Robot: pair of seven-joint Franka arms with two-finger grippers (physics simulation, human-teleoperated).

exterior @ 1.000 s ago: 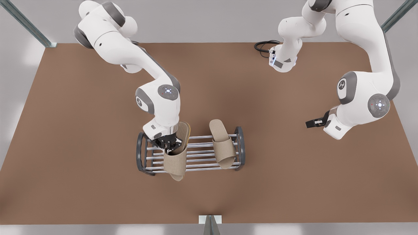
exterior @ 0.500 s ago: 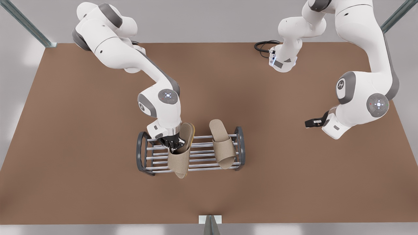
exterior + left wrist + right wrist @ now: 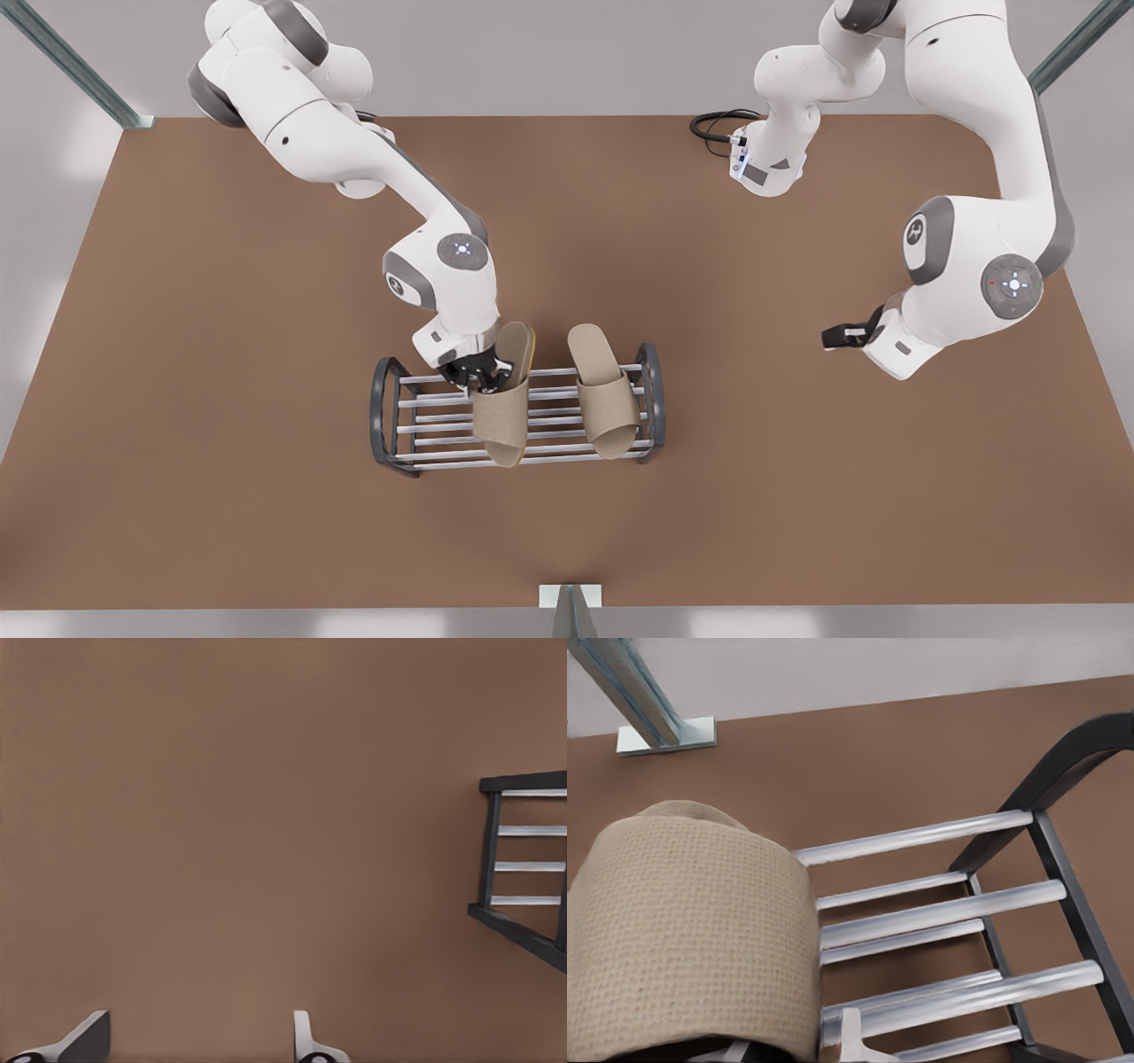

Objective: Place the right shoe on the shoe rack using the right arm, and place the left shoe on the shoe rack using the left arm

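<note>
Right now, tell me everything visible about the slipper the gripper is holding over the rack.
The held slipper is beige woven fabric, open-toed, with a wide strap and a yellowish sole edge at its heel. It lies lengthwise across the shoe rack bars, heel toward the arms, toe just past the front bar, beside its twin without touching. The right gripper is shut on its strap edge. The left gripper waits open above the table.

A brown tabletop (image 3: 221, 354) filled the scene. A black cable (image 3: 713, 124) lay coiled near its far edge. 2 slanted metal struts stood at the far corners (image 3: 75, 66), (image 3: 1076, 40), and 1 bracketed post (image 3: 570, 607) at the near edge.
</note>
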